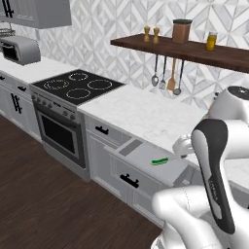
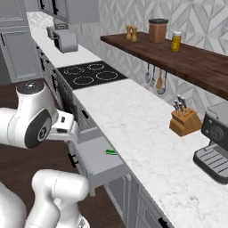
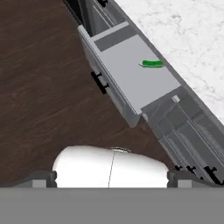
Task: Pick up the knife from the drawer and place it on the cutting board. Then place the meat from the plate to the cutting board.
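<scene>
Lying inside the pulled-out grey drawer [image 3: 131, 74], the green-handled knife [image 3: 152, 64] sits near the drawer's back edge, close under the marble counter [image 2: 133, 120]. The gripper [image 3: 111, 178] hangs above the dark wood floor [image 3: 43, 87], well apart from the knife, its fingers spread wide and holding nothing. A wooden knife block [image 2: 185, 120] stands farther along the counter.

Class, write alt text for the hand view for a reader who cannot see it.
Seen from above, an open grey drawer holds a small green-handled knife near its counter side. Dark wooden floor lies beside the drawer, and white marble counter runs along the other side.
</scene>
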### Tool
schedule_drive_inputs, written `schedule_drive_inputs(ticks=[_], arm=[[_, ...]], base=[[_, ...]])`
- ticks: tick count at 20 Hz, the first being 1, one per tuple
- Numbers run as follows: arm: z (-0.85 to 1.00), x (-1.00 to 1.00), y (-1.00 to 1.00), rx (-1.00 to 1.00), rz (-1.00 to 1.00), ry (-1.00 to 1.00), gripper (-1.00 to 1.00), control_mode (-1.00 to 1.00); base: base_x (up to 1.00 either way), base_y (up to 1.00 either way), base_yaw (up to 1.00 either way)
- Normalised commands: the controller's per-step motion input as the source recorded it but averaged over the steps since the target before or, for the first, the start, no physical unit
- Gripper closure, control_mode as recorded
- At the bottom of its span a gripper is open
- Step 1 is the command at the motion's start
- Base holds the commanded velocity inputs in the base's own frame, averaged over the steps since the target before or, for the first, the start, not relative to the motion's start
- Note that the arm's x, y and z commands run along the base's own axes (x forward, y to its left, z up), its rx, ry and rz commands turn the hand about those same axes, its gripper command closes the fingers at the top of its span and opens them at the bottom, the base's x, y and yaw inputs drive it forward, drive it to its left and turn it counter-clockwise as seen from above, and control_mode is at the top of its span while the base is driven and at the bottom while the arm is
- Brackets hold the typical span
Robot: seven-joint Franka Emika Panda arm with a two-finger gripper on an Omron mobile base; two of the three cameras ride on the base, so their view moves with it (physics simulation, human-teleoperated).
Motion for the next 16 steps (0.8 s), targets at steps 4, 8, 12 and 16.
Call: schedule_drive_inputs(ticks=[4,8,12,16], arm=[[-0.61,0.9,0.25,-0.03,0.11,0.08,-1.0,-1.0],[-0.58,0.96,0.49,-0.07,0.01,0.04,-1.0,-1.0],[-0.62,0.73,0.22,-0.04,0.05,0.01,-1.0,-1.0],[-0.54,0.41,0.1,-0.02,0.07,0.0,-1.0,-1.0]], base=[[0.0,0.0,0.0],[0.0,0.0,0.0],[0.0,0.0,0.0],[0.0,0.0,0.0]])
